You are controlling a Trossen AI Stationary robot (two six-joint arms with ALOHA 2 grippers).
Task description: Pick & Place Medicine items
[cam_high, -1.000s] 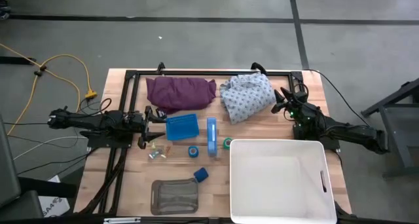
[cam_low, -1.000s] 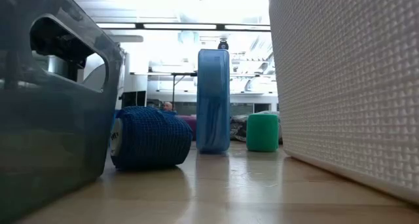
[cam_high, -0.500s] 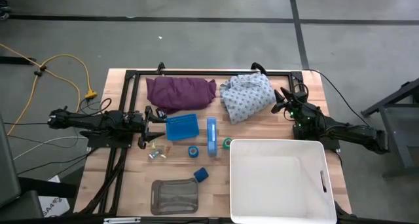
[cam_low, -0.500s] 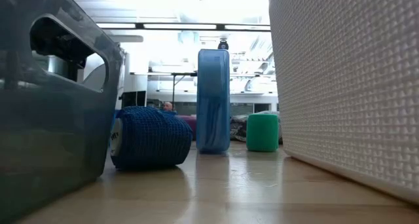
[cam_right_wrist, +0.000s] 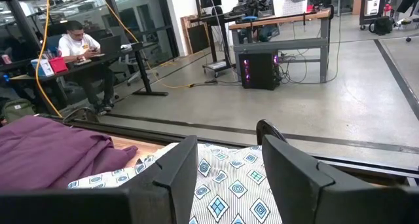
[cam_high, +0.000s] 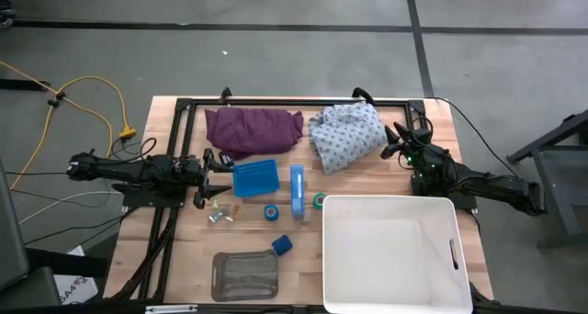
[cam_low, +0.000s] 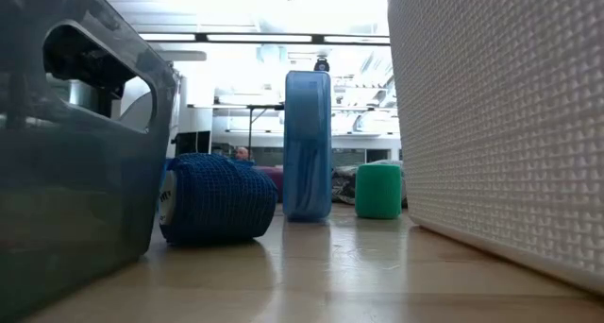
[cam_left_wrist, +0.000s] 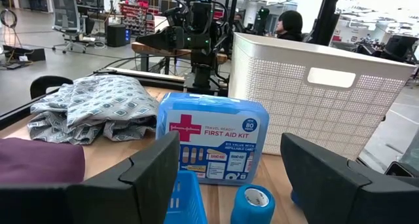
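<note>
At the centre of the high view the medicine items lie loose on the wooden table (cam_high: 175, 259), largest to smallest: a blue first aid kit (cam_high: 297, 189) standing on edge, a blue mesh basket (cam_high: 254, 177), a green roll (cam_high: 318, 201), two blue bandage rolls (cam_high: 271, 212) and tiny pale vials (cam_high: 219, 215) too small to read. The white basket (cam_high: 390, 255) at lower right runs off the bottom edge, and a clear bin (cam_high: 245, 275) sits just short of it. The left gripper (cam_high: 213, 181), fingers apart around nothing, sits at centre left beside the mesh basket; the right gripper (cam_high: 401, 147), fingers narrowly apart, waits at upper right by patterned cloth (cam_high: 345, 135), with grey floor around.
</note>
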